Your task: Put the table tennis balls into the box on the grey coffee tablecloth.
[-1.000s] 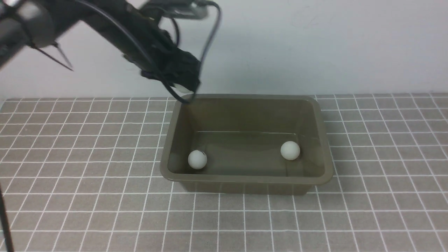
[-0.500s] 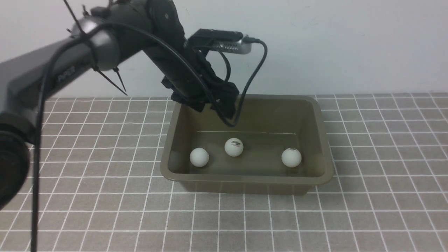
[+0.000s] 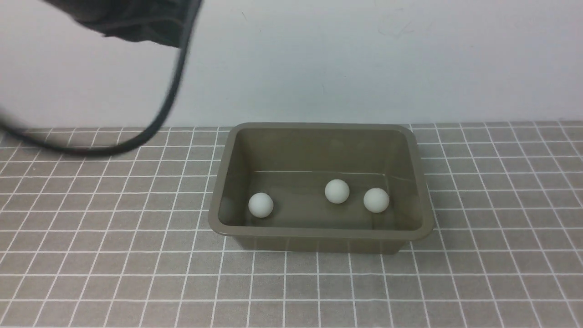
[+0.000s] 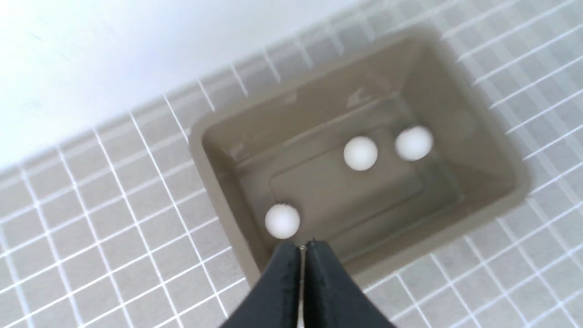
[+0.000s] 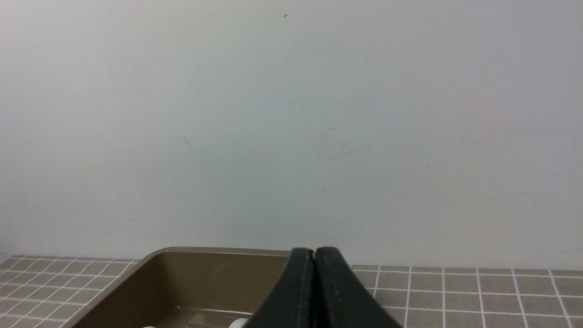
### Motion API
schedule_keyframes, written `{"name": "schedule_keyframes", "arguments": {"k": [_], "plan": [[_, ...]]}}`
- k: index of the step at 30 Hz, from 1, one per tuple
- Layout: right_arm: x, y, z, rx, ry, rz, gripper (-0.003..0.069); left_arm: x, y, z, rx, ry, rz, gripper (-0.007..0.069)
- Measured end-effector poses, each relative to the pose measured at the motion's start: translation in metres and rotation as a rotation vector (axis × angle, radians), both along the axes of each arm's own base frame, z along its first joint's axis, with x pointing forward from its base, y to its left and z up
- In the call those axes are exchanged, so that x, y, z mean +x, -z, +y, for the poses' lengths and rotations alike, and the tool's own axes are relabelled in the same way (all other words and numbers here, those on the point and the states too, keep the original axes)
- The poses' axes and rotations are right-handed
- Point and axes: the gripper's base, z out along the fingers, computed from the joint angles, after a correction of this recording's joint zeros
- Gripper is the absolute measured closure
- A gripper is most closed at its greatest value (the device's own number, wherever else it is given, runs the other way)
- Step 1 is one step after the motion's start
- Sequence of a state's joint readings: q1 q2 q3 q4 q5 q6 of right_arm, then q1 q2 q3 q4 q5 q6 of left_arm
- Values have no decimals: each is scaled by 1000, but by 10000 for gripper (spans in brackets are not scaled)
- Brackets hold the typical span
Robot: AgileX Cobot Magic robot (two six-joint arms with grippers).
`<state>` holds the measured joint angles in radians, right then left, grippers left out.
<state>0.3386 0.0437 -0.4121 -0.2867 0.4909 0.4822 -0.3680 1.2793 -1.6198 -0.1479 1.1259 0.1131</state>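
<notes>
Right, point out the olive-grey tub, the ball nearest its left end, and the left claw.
Olive-grey tub [image 3: 319, 232]: front view, on the near rim.
Ball [image 3: 261, 205]: front view, middle of its visible face.
Left claw [image 4: 303, 248]: left wrist view, between its fingertips.

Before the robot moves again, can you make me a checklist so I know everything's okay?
1. Three small white balls inside the olive-grey plastic box: ok.
2. Box upright on the grey-brown cloth with white grid lines: ok.
3. Left black pincer shut, holding no ball: ok.
4. Right black pincer shut, holding no ball: ok.
5. Left pincer away from the box's rim, not touching it: ok.
6. Cloth beyond the camera views free of more balls: cannot tell.
</notes>
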Motion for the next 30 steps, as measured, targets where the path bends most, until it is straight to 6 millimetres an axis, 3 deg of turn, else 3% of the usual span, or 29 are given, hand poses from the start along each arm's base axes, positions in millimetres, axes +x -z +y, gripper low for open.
{"name": "schedule_keyframes", "arguments": {"k": [5,9,16,19,24,30], "plan": [[0,9,-4,35,40,-42,673,-81,13,32,-75,-21,-165,629],[1,8,-4,61,45,-53,673,-137,54,56,-176,-60,-326,629],[1,9,-4,69,44,-53,673,-167,116,68,-264,-120,-292,629],[1,9,-4,69,45,-53,673,-175,131,71,-269,-122,-291,629],[1,9,-5,69,45,-53,673,-188,137,76,-291,-120,-332,629],[1,9,-5,69,45,-53,673,-189,137,76,-293,-120,-338,629]]}}
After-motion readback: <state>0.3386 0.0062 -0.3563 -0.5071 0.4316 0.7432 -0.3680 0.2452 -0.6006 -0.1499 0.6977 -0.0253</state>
